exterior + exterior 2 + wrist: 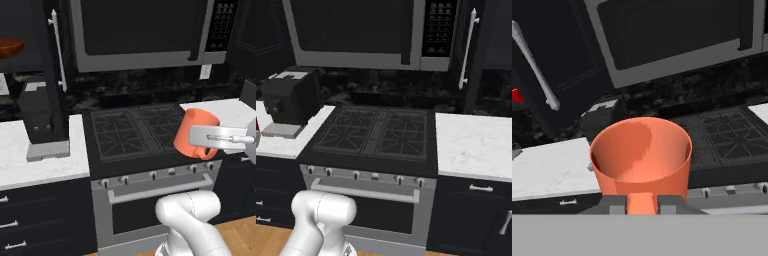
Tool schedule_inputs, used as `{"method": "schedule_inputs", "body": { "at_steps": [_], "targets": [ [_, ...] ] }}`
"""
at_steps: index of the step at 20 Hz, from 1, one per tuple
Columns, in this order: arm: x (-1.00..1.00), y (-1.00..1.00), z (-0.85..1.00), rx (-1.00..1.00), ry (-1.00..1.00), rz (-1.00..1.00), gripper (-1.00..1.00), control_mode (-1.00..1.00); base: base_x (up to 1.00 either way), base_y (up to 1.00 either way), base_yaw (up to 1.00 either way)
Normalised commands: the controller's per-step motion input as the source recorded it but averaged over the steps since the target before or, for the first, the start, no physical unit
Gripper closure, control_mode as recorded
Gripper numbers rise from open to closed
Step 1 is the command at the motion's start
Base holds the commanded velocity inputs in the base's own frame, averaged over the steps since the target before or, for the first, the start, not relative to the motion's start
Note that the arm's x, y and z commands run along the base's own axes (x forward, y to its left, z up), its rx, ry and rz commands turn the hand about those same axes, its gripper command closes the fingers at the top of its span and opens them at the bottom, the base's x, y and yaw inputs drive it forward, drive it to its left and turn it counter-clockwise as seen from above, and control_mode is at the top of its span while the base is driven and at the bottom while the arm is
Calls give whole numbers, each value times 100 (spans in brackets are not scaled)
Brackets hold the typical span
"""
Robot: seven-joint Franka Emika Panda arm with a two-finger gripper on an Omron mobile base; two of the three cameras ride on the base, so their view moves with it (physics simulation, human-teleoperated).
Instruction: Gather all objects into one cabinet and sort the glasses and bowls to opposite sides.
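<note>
Reddish-brown bowl (10,47) is sitting on a shelf of the open black cabinet (47,75) at upper left. Below it, a black coffee machine (42,117) is standing on the white worktop (35,160). Rightward lies the black stove (135,131). Farthest right, the pincer (212,139) is pinching the salmon-orange cup (196,132), holding it in the air above the stove's right front corner.
</note>
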Motion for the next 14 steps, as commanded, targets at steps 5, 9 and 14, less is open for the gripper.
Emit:
{"method": "schedule_inputs", "body": {
  "at_steps": [5,9,14],
  "targets": [
    [0,0,0,0,0,0,100,100,-17,87,0],
    [0,0,0,0,0,0,100,100,-18,87,0],
    [0,0,0,0,0,0,100,100,-10,85,0]
  ]
}}
